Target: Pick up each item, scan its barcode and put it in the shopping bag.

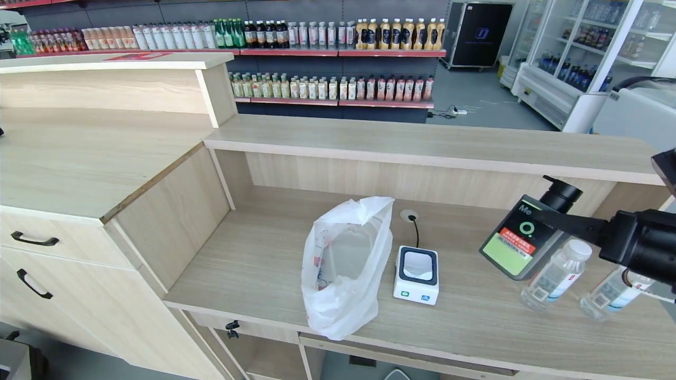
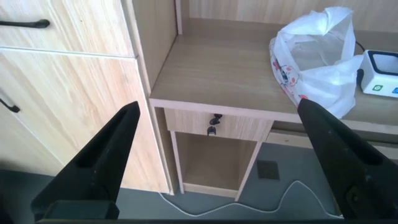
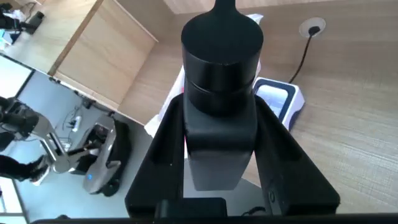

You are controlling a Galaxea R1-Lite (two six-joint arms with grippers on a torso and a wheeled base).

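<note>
There is one scanner (image 1: 416, 274), a white box with its window facing up, on the counter (image 1: 475, 327). One white shopping bag (image 1: 343, 269) stands just beside the scanner on its left, mouth open and nearly touching it.

One dark pump bottle (image 1: 520, 243) with a green and red label is to the scanner's right, tilted with its black pump head towards the back wall. The right gripper (image 1: 554, 219) holds it, its two fingers (image 3: 161, 155) pressed against opposite sides of the bottle body.

There are two clear water bottles. The first water bottle (image 1: 554, 273) stands on the counter to the scanner's right, its white cap close under the pump bottle. The second water bottle (image 1: 607, 295) stands farther right again, partly hidden by the right arm.

The left gripper (image 2: 217, 168) hangs well left of the scanner, beyond the bag and short of the counter's front edge. Its fingers (image 2: 102, 158) are spread wide and hold nothing.

One black cable (image 1: 416, 232) runs from the scanner back to a round grommet (image 1: 409, 215). Two shelves (image 1: 338, 53) of drinks line the wall far behind the scanner.
</note>
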